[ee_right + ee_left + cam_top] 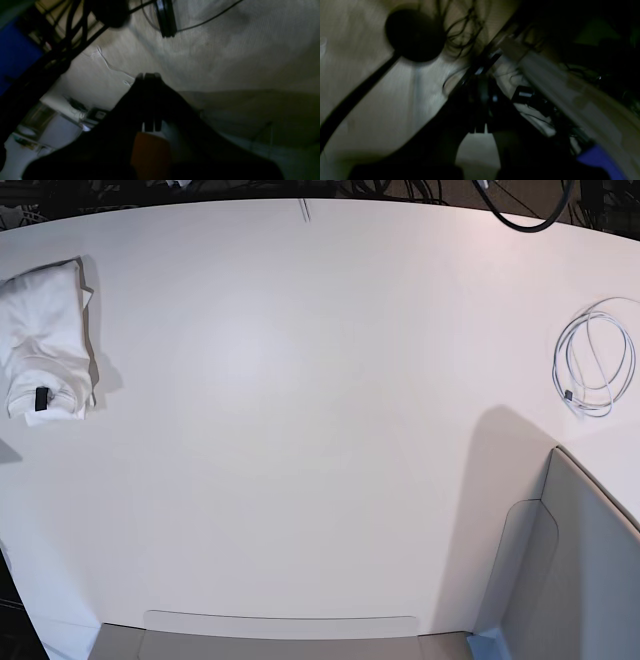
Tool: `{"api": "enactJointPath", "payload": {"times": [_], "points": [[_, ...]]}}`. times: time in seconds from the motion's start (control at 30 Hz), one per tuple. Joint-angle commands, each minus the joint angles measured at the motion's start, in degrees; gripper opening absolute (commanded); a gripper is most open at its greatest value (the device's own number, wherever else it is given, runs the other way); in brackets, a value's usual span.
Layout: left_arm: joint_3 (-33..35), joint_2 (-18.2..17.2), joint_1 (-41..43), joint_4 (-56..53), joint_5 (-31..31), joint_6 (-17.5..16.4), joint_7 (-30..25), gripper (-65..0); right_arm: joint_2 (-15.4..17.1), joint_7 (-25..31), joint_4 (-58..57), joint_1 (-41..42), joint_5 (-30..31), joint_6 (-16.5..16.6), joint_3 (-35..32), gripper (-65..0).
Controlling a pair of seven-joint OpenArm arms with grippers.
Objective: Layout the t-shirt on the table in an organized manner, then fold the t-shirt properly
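Left hand (480, 130) pinched shut, right hand (150, 77) likewise, both raised off table (300, 430)

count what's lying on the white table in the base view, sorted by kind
folded white cotton t-shirt: 1
coiled white cable: 1
grey angular bin, at the edge of the large white table: 1
total: 3

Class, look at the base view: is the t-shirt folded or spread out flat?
Folded. The t-shirt is a compact, layered bundle near one end of the table, with its neck label showing and no sleeves laid out.
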Motion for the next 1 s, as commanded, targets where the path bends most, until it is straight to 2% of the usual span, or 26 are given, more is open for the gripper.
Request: {"api": "enactJointPath", "payload": {"times": [0.0,0.1,0.2,0.27,0.33,0.4,0.5,0.9,0.97], "points": [[2.3,-0.3,0.5,-2.4,1.5,-0.2,-2.9,-65.0,0.8,1.7,-3.9,1.6,-1.9,0.4,-1.5,-65.0],[8.2,-0.3,-2.9,-8.4,5.2,1.0,-9.0,-65.0,1.2,10.1,-14.2,6.8,-5.3,0.2,-5.1,-65.0],[14.3,-0.1,-7.0,-15.5,8.5,9.1,-12.4,-65.0,1.1,18.0,-23.9,11.7,-8.4,-0.4,-7.4,-65.0],[17.9,0.0,-8.2,-18.3,8.7,15.2,-14.5,-65.0,0.9,21.2,-28.4,14.3,-10.0,-4.6,-7.8,-65.0],[22.0,0.0,-9.9,-19.9,8.7,19.3,-15.7,-65.0,0.6,22.9,-30.7,15.9,-10.9,-9.7,-7.8,-65.0],[25.5,0.0,-11.2,-21.5,8.7,22.1,-15.9,-65.0,-0.7,24.5,-31.4,16.9,-11.4,-13.7,-7.8,-65.0],[29.6,-0.1,-12.1,-22.0,8.7,23.8,-15.7,-65.0,-1.7,25.0,-31.5,18.3,-11.1,-16.3,-7.8,-65.0],[31.1,0.3,-14.0,-22.0,8.7,23.8,-15.6,-65.0,-2.8,25.0,-31.5,22.2,-11.3,-16.4,-7.8,-65.0],[31.0,1.6,-14.0,-22.0,8.7,23.8,-15.6,-65.0,-2.8,25.0,-31.5,22.2,-11.3,-16.4,-7.8,-65.0]]}}
